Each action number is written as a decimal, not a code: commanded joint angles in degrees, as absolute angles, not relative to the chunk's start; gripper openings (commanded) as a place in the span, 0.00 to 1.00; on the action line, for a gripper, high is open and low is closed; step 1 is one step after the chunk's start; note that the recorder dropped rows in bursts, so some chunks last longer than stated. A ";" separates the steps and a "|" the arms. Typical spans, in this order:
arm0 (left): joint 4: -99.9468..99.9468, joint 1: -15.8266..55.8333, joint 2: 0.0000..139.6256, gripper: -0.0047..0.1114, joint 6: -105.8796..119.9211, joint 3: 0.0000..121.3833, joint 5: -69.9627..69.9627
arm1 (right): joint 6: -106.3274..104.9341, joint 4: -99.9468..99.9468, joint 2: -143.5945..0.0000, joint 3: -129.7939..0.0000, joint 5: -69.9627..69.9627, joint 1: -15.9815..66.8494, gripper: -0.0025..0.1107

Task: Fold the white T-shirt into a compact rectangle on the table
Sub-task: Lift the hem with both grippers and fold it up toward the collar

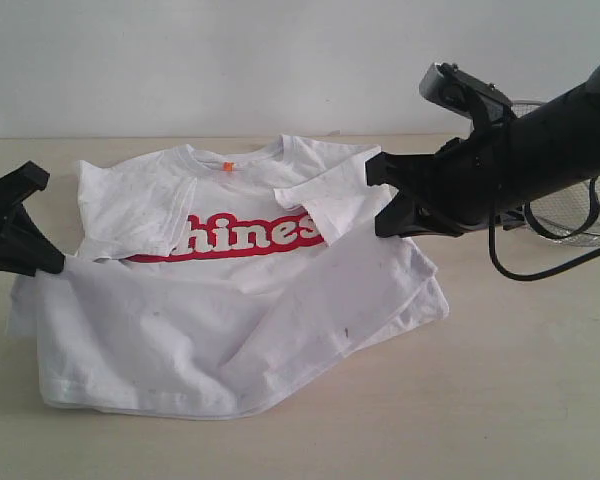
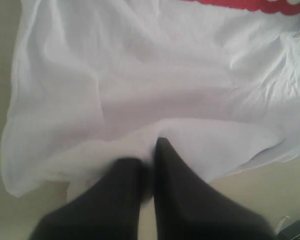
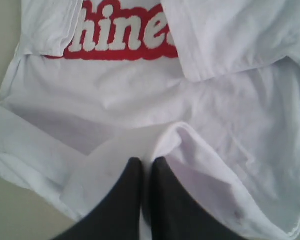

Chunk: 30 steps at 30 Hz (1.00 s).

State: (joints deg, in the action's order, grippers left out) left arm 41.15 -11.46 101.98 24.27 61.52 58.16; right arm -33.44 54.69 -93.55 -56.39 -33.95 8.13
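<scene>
My left gripper (image 2: 151, 150) was clenched, its two dark fingers pressed together on a pinch of cloth at the side edge of the white T-shirt (image 1: 240, 320). From that pinch the fabric spread away ahead of the fingertips in soft creases. My right gripper (image 3: 147, 167) was clamped tight as well, on a raised fold at the shirt's opposite edge, with loose layers bunched on either side of the fingers. The shirt lay front up on the table (image 1: 520, 380) between my two hands, its lower part doubled over in uneven layers. The red band (image 1: 250, 238) of white lettering sat beyond my right fingertips, partly covered by both sleeves, which were turned in over the chest. A wire basket (image 1: 572, 215) stood on the table behind my right arm.
</scene>
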 commanded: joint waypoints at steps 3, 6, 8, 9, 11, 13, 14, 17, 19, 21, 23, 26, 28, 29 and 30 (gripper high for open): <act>41.82 -11.37 106.46 0.08 23.41 66.34 58.13 | -34.05 54.60 -95.93 -59.88 -31.49 7.90 0.02; 42.67 -11.37 108.32 0.08 23.55 68.28 57.87 | -34.45 54.60 -98.03 -61.78 -30.17 7.90 0.02; 42.56 -11.37 109.51 0.08 23.55 69.92 57.74 | -34.45 54.60 -99.64 -63.24 -29.81 7.90 0.02; 42.56 -11.37 110.15 0.08 23.55 70.90 58.01 | -34.45 54.60 -100.63 -64.18 -29.83 7.90 0.02; 42.66 -11.37 111.27 0.08 23.55 73.15 58.31 | -34.45 54.60 -102.52 -66.09 -29.80 7.90 0.02; 42.78 -11.37 112.41 0.08 23.30 75.60 59.07 | -34.45 54.60 -104.09 -68.17 -29.46 7.90 0.02; 42.78 -11.37 113.03 0.08 23.09 76.46 59.14 | -34.45 54.60 -104.64 -69.04 -29.37 7.90 0.02; 42.78 -11.37 114.42 0.08 22.65 79.32 59.48 | -34.45 54.60 -106.08 -72.28 -29.31 7.90 0.02; 43.03 -11.37 115.50 0.08 22.65 81.00 59.91 | -34.23 54.60 -107.18 -74.65 -29.31 7.90 0.02; 43.03 -11.37 116.62 0.08 22.65 82.12 59.95 | -33.44 54.60 -108.53 -76.85 -30.15 7.90 0.02; 43.03 -11.37 117.99 0.08 22.65 82.56 60.18 | -33.33 54.60 -109.77 -78.14 -30.15 7.90 0.02; 42.92 -11.37 119.91 0.08 22.65 83.44 59.81 | -33.33 54.60 -111.59 -79.32 -29.91 7.90 0.02; 42.75 -11.37 121.50 0.08 22.89 85.06 59.81 | -33.19 54.60 -112.64 -79.42 -29.37 7.90 0.02; 42.66 -11.37 122.22 0.08 22.89 85.91 59.81 | -33.09 54.60 -113.21 -79.42 -28.85 7.90 0.02; 42.66 -11.37 122.56 0.08 22.89 86.59 59.81 | -33.04 54.60 -113.49 -79.42 -28.48 7.90 0.02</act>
